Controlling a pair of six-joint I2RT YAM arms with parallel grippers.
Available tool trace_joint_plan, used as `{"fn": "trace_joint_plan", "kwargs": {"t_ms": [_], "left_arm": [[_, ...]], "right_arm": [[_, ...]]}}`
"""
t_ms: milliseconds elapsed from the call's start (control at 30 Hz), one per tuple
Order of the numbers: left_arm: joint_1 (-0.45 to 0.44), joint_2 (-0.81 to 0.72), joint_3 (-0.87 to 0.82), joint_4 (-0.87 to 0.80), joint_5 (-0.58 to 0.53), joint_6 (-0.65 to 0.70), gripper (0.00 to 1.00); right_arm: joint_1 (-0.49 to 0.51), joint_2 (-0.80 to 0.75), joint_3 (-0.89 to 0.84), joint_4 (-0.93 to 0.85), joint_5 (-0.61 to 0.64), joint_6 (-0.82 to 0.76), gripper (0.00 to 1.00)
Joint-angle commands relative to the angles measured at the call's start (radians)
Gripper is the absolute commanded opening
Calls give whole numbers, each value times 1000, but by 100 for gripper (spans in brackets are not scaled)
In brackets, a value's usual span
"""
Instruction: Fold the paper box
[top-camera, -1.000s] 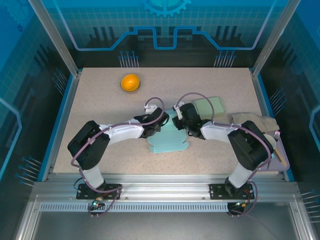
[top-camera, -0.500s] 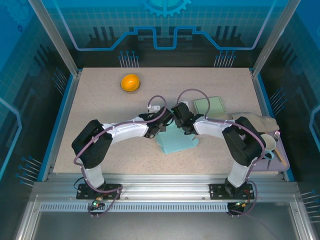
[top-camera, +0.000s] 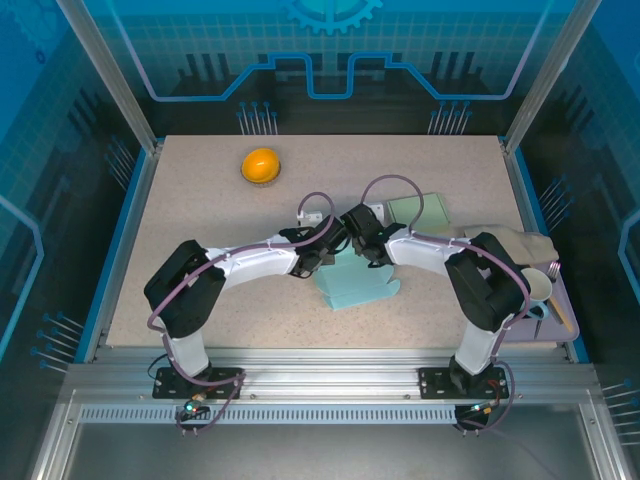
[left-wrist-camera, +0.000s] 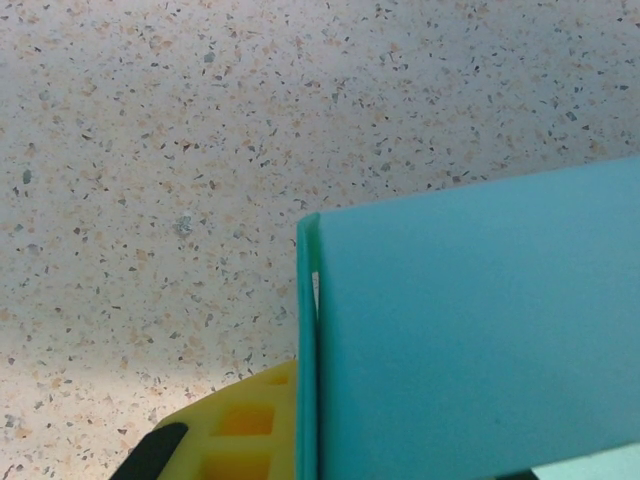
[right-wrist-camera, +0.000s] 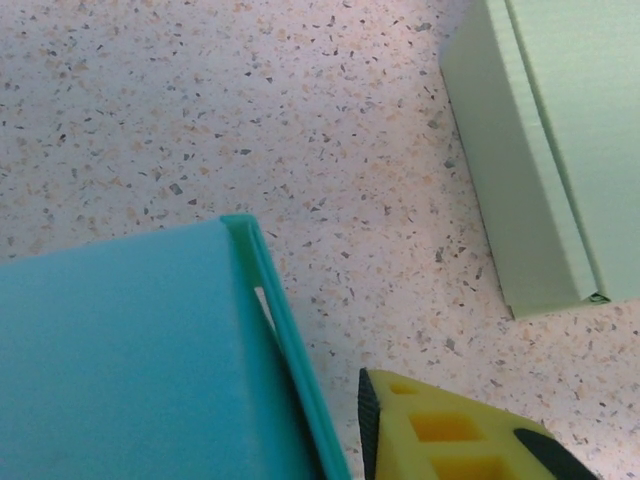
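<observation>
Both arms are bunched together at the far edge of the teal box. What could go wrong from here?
1. The left fingers seem to pinch just a thin panel edge of the teal paper box; it may crease or slip out.
2. The right fingers work right beside them, so the arms could collide.
3. The pale green box lies close by; a wide sweep could knock it.

the paper box (top-camera: 358, 285) is smooth, matt teal card with clean cut edges. the tabletop (top-camera: 200, 210) is matt and speckled, like stone. the pale green box (right-wrist-camera: 560, 140) looks like faintly ribbed matt card. the orange round object (top-camera: 261, 165) is glossy. the beige cloth (top-camera: 510, 243) looks soft. the frame rail (top-camera: 320, 365) is brushed metal.
</observation>
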Motion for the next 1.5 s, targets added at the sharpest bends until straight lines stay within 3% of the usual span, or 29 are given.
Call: {"fn": "trace_joint_plan", "kwargs": {"t_ms": [0, 100, 233, 533, 733, 1033, 1233, 1467], "left_arm": [[27, -10, -15, -244, -97, -19, 0], [27, -5, -4, -245, -96, -15, 0], [26, 5, 9, -249, -90, -15, 0], [26, 9, 8, -249, -83, -21, 0], [27, 10, -1, -249, -84, -26, 0], [27, 6, -3, -248, -76, -20, 0], [28, -2, -18, -265, -104, -20, 0], [33, -7, -28, -271, -120, -20, 0]], "right_arm": [[-102, -25, -70, -21, 81, -81, 29], [-96, -74, -133, 120, -72, -157, 34], [-81, -108, -159, 196, -177, -210, 37], [-43, -53, -151, 199, -239, -186, 50], [-11, -44, -159, 211, -262, -175, 51], [-9, -14, -147, 173, -174, -167, 43], [-32, 5, -92, -35, 37, -28, 17], [-36, -1, -92, -158, 190, 49, 15]]}}
